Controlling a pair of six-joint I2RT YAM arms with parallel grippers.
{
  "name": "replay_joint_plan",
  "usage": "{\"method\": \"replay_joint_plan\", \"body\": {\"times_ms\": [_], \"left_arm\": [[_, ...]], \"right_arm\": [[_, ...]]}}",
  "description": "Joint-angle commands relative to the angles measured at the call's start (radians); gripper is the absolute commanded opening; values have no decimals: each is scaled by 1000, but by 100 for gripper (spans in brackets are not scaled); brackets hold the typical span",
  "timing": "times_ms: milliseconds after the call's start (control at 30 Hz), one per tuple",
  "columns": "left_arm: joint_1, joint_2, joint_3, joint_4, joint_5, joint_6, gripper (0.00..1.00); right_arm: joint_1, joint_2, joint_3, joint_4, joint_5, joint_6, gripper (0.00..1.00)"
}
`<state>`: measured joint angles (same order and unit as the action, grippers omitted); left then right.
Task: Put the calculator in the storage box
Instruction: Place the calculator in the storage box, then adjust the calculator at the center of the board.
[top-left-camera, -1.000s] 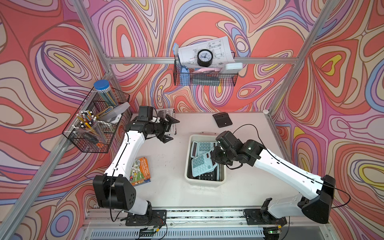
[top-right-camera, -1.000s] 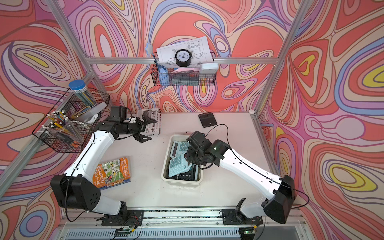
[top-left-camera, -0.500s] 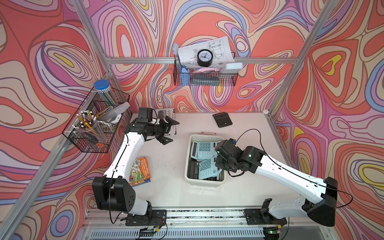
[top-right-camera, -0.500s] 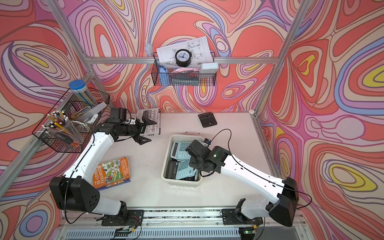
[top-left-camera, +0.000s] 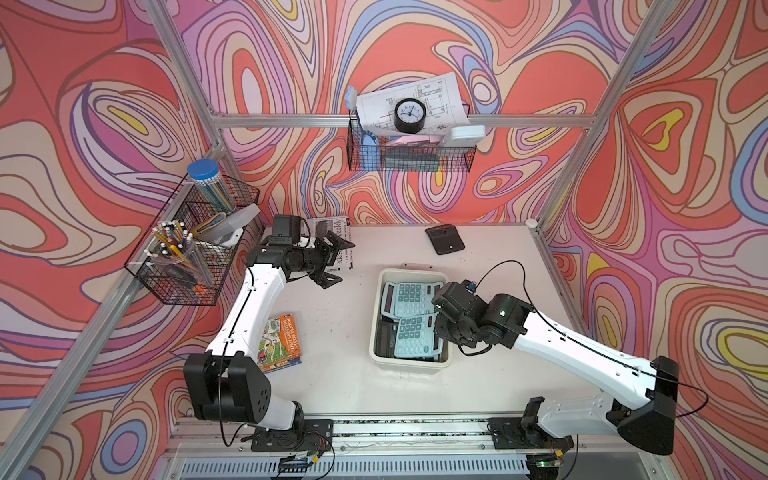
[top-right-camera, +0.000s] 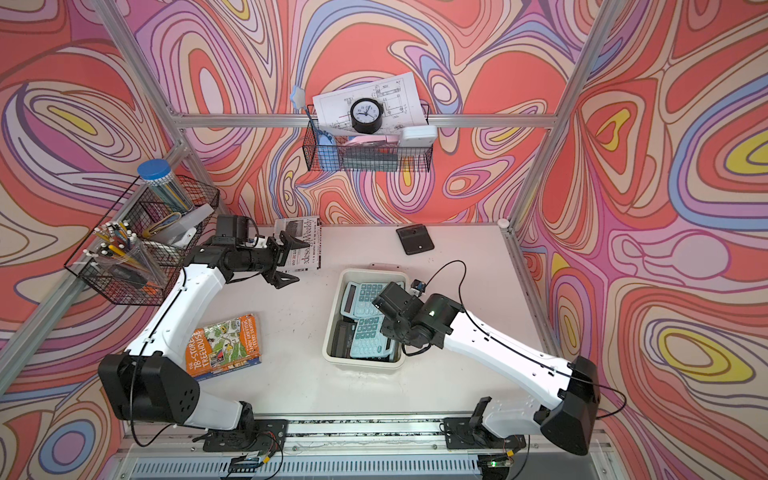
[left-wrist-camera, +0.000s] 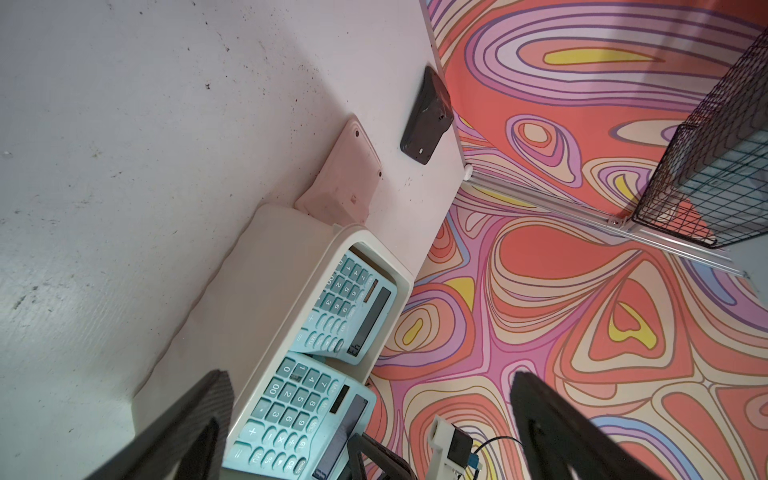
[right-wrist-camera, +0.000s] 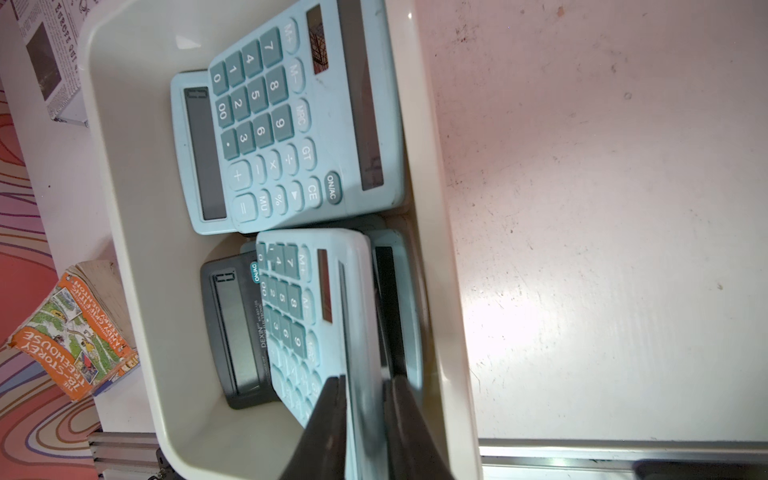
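Scuffed white tabletop (top-left-camera: 332, 340), rounded cream storage box (top-left-camera: 409, 365); right gripper (right-wrist-camera: 363, 382) tight on pale-blue calculator (right-wrist-camera: 307, 332), left gripper (top-left-camera: 338, 264) wide, empty.

Treehouse book (top-left-camera: 281, 343), newspaper (top-left-camera: 338, 229), clock (top-left-camera: 409, 115)

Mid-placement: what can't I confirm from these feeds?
- Right gripper grip: right wrist view, the jaws flank the tilted blue calculator, but blur hides contact; both top views, the wrist covers them.
- Black calculator: keys hidden under the blue one.
- Pink device: only its back shows in left wrist view; storage box hides most in both top views.
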<state>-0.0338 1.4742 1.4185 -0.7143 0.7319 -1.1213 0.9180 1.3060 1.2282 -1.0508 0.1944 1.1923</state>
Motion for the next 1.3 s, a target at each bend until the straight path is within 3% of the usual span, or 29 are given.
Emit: {"method": "replay_joint_plan", "body": {"times_ms": [0,267,400,533,733,1000,1267], "left_arm": [[12,8,8,-23,-6,27,99],[14,29,14,-33,-7,29,99],[14,54,16,-55,10,43,99],[6,81,34,-106,10,86,99],[-56,173,141,-247,-1,225,98],[-156,313,285,-385,-16,373,99],[-162,387,331,-385,-18,399,99]], "right_arm": [[7,-8,26,-33,23,-1,20],[-7,28,91,-78,37,-51,23],[-57,38,118,-64,6,-100,30],[-165,39,135,-19,-61,-180,50],[-350,84,172,56,-196,-305,68],[-637,169,182,218,-459,-375,85],[-793,297,206,334,-646,-355,89]]}}
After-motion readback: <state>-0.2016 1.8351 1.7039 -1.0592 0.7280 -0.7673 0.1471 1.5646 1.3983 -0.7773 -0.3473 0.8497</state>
